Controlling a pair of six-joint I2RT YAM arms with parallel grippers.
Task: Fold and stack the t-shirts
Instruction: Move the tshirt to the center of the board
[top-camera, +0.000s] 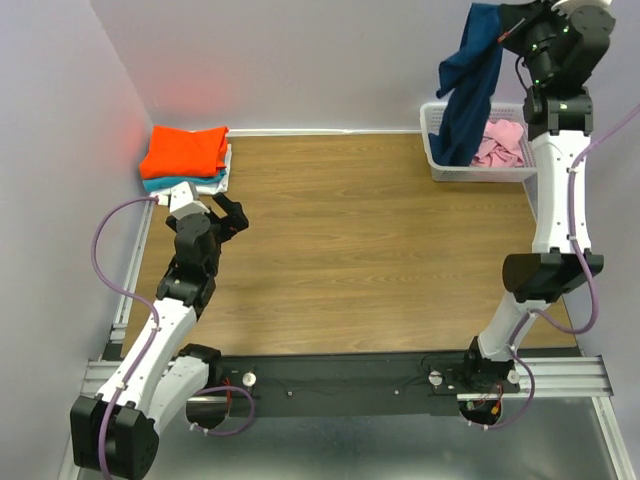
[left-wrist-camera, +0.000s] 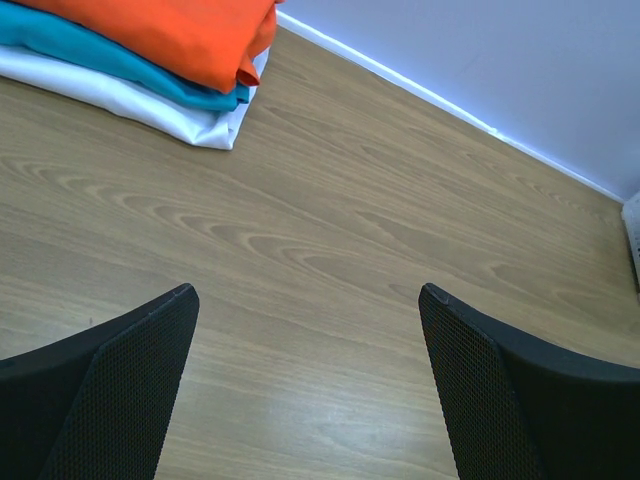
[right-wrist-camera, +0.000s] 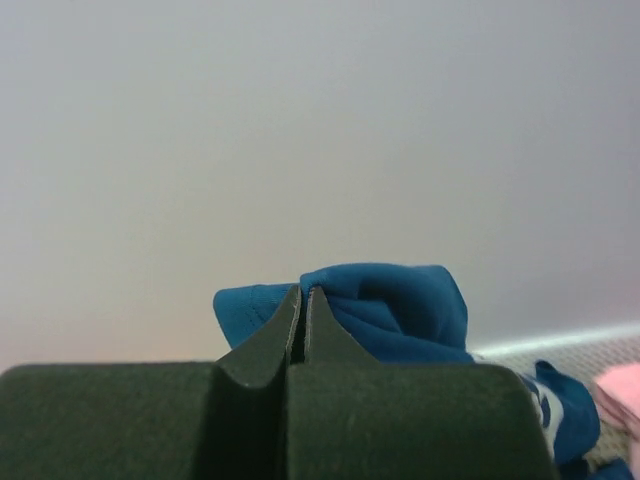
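Observation:
A navy-blue t-shirt (top-camera: 470, 90) hangs in the air at the back right, above the white basket (top-camera: 436, 150). My right gripper (top-camera: 503, 30) is shut on its top edge; in the right wrist view the bunched blue cloth (right-wrist-camera: 390, 310) pokes out past the closed fingertips (right-wrist-camera: 304, 293). A pink t-shirt (top-camera: 500, 143) lies inside the basket. At the back left sits a folded stack: orange t-shirt (top-camera: 184, 150) on top, teal t-shirt (left-wrist-camera: 110, 60) under it, white t-shirt (left-wrist-camera: 150, 100) at the bottom. My left gripper (top-camera: 228, 212) stands open just in front of that stack, empty above the wood.
The wooden tabletop (top-camera: 360, 250) is walled at the back and left. The basket stands in the back right corner against the right arm's upper link (top-camera: 560, 180). A black rail (top-camera: 350, 380) runs along the near edge.

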